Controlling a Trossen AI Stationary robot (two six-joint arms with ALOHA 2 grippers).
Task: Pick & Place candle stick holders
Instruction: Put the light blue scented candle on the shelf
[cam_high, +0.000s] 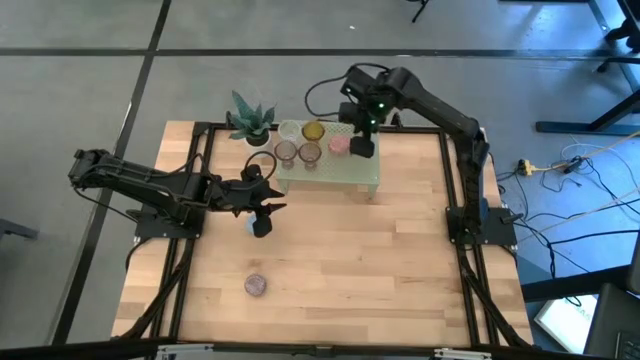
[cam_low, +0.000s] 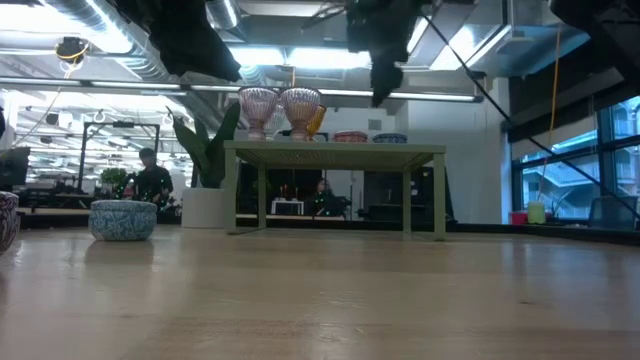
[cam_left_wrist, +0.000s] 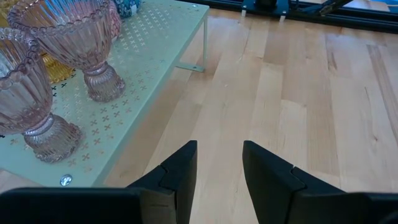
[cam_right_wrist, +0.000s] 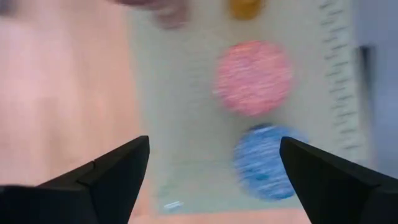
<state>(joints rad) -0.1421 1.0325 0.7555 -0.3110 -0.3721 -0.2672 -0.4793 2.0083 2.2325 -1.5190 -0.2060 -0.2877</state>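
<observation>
Sorting partly done, by my reading: several candle stick holders already sit on the pale green stand (cam_high: 345, 172) at twelve o'clock on the table (cam_high: 400, 260), two remain on the wood. On the stand: an amber cup (cam_high: 313, 131), a pink cup (cam_high: 339, 145), a blue cup (cam_right_wrist: 264, 162) beside it, and two mauve stemmed cups (cam_high: 286, 152) (cam_high: 309, 153). Right gripper (cam_high: 362, 143) hangs over the stand's one o'clock corner, claw released and spread wide, nothing in it, the pink and blue cups directly beneath; looks like a drop-off just finished, or a hover. Left gripper (cam_high: 262, 222) sits at about ten o'clock from table centre, claw released with a narrow gap, empty, right over a pale blue cup (cam_low: 123, 219) on the wood. Next move, as I judge it: left arm stays still while the right arm draws back from the stand to its own side without bumping the tall mauve pair. A brownish cup (cam_high: 256, 285) waits at seven o'clock, well apart. Surface is pale butcher-block wood in a black frame; potted spiky plant (cam_high: 249, 120) at eleven o'clock. Room beyond: open office, ceiling lights, a person seated far off.
</observation>
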